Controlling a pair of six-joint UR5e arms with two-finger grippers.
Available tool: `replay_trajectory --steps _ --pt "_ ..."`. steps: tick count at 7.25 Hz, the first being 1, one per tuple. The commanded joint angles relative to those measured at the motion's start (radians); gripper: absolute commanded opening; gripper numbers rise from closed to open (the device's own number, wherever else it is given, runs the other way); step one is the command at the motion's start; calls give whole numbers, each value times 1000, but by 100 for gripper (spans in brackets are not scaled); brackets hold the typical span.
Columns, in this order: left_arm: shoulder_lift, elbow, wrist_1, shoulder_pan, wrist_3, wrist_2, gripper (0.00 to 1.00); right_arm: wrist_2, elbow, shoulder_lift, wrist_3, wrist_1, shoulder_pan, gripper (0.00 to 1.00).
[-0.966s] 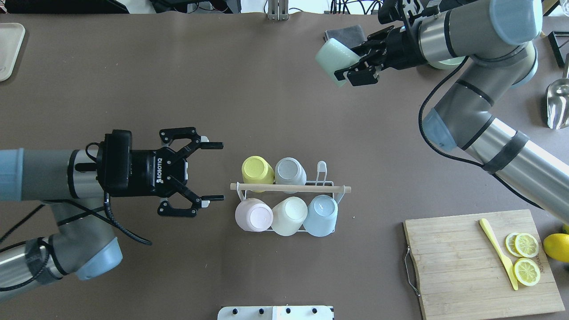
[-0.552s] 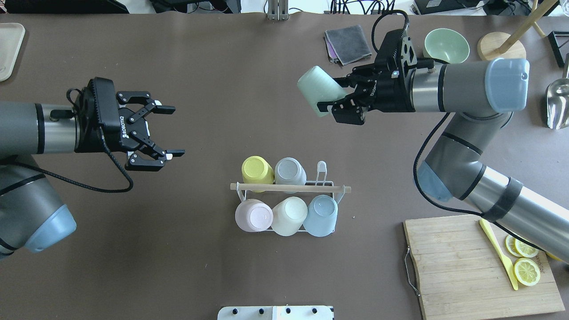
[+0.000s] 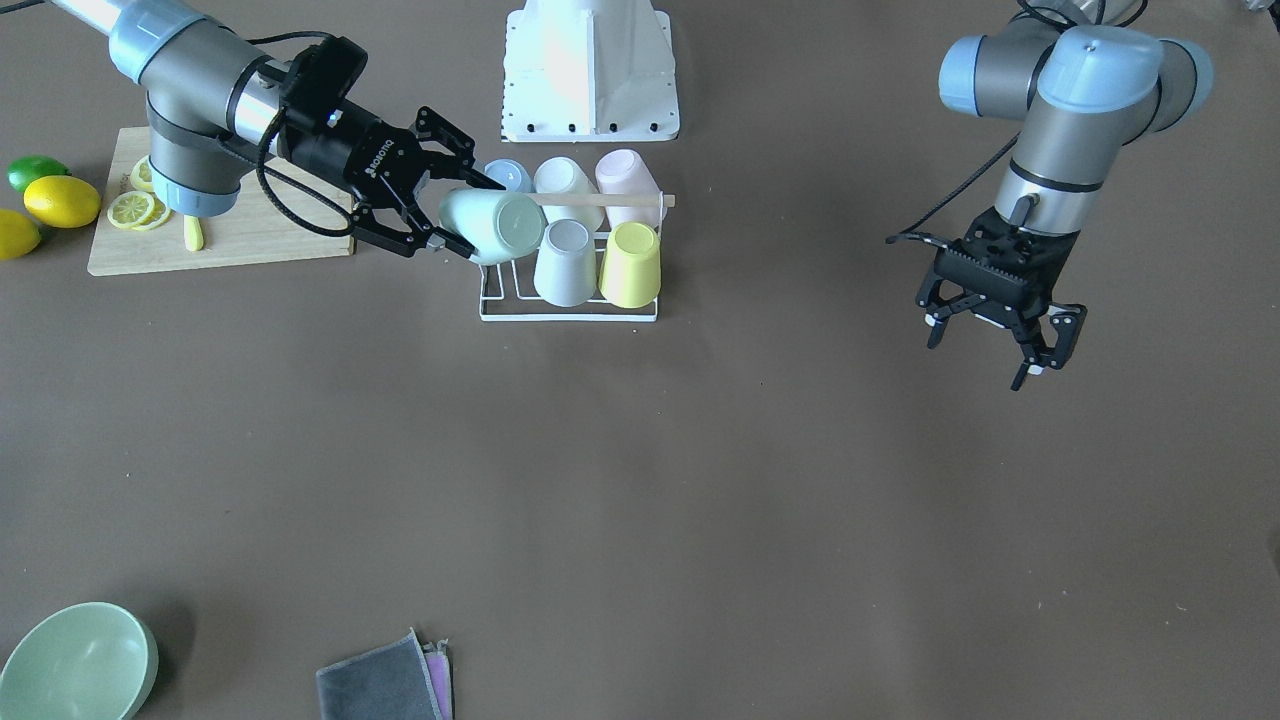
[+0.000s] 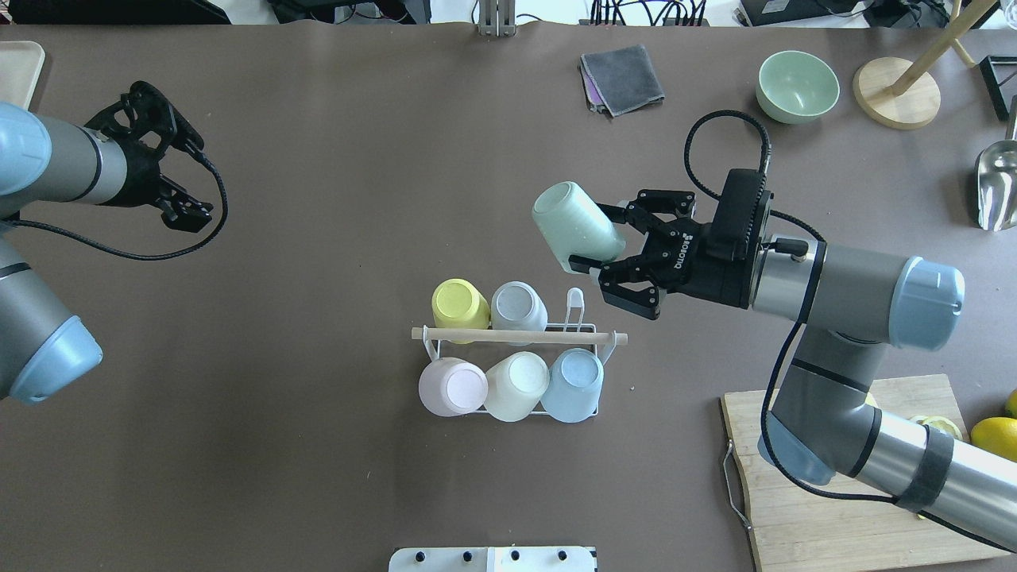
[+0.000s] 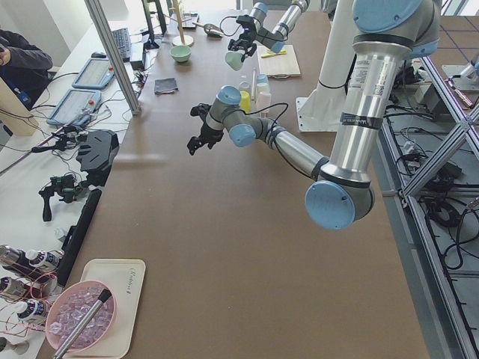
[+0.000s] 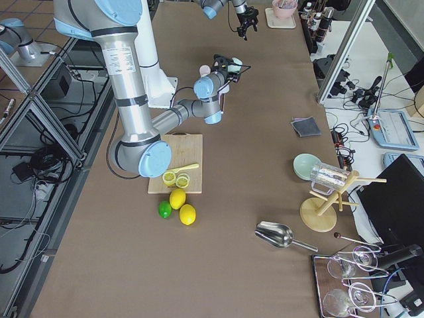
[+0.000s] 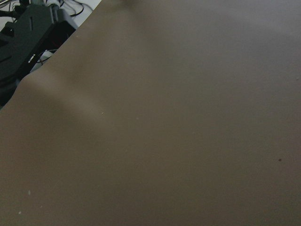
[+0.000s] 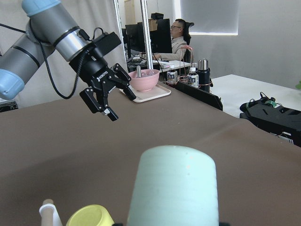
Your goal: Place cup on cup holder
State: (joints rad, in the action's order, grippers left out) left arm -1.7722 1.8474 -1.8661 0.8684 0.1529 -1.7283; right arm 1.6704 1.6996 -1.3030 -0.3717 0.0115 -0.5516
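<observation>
The cup holder (image 4: 588, 327) is a white wire rack with a wooden rod (image 4: 520, 337) across its top, at the table's middle. Five upturned cups sit on its prongs: yellow, grey, pink, cream and blue. One prong (image 4: 574, 300) at its far right corner is bare. My right gripper (image 4: 601, 238) is shut on a mint green cup (image 4: 574, 226), held tilted in the air just beyond that corner. The cup (image 3: 492, 226) overlaps the rack's edge in the front view and shows at the bottom middle of the right wrist view (image 8: 174, 186). My left gripper (image 4: 187, 179) is open and empty, far left.
A cutting board (image 4: 826, 492) with lemon slices lies at the near right, under my right arm. A green bowl (image 4: 797, 83), a grey cloth (image 4: 622, 77), a wooden stand base (image 4: 896, 91) and a metal scoop (image 4: 997, 187) lie along the far right. A tray (image 4: 20, 71) sits at the far left.
My right gripper has carried the mint cup from the far right edge down toward the rack's far right corner. My left gripper has pulled back from the rack to the far left.
</observation>
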Motion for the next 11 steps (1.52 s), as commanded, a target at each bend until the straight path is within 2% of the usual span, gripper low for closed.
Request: replay_trajectory --steps 1,3,5,6,8,10,11 --pt "28 0 183 84 7 41 99 -76 -17 -35 98 -62 36 45" --pt "111 -20 165 215 58 -22 99 -202 -24 -33 181 -62 120 45" --pt "152 -83 163 372 100 -284 98 -207 -21 -32 175 -62 130 45" --pt "186 -86 177 467 106 -380 98 -208 -23 -32 178 -62 142 45" --pt "265 -120 177 626 105 -502 98 -209 -32 -33 181 -64 153 47" --pt "351 -117 203 719 103 -644 98 -204 -35 -33 192 -77 156 47" --pt "373 -106 200 750 77 -649 98 -199 -38 -33 194 -77 159 48"
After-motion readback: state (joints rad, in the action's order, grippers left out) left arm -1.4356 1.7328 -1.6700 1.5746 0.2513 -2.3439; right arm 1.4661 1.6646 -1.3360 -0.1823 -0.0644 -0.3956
